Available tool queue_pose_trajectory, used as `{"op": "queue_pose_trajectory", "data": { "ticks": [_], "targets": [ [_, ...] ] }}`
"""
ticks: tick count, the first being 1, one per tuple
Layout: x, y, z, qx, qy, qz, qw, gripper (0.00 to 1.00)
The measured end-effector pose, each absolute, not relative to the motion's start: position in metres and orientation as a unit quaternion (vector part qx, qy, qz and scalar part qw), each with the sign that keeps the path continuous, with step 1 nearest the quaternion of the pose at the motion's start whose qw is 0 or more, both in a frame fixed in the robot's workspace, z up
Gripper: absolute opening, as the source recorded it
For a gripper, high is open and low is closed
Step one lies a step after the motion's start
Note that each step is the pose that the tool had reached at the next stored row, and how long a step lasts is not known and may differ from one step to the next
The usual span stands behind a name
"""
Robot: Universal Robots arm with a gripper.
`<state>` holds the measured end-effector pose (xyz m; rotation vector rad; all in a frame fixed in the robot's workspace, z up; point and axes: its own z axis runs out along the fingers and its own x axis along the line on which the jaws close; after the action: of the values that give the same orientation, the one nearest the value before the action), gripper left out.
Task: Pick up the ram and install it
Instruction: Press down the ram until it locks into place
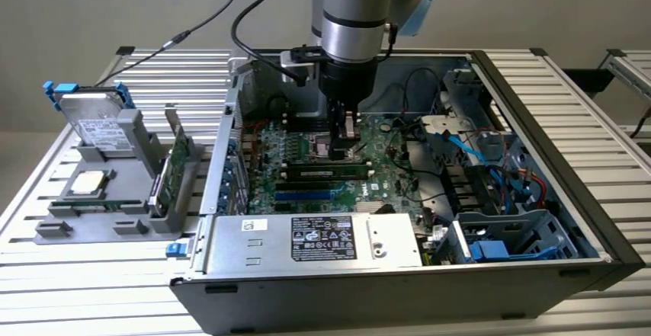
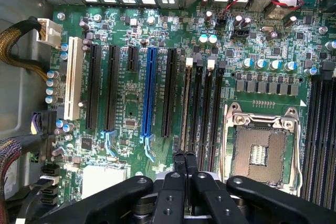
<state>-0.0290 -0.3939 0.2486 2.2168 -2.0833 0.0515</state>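
Gripper (image 2: 185, 162): black metal fingers pressed together, empty, above green motherboard (image 2: 136, 51). Ram (image 1: 325, 173): narrow green stick seated in slot.

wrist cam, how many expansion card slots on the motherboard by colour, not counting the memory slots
white slot: 1
blue slot: 1
black slots: 4 (three long, one short)
total: 6
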Motion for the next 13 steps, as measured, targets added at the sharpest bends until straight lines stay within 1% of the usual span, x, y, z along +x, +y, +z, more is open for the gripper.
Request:
{"op": "queue_pose_trajectory", "data": {
  "ticks": [13],
  "targets": [
    [-0.0242,-0.3942,0.2485,0.728,-0.684,0.017,0.049,0.1]
  ]
}}
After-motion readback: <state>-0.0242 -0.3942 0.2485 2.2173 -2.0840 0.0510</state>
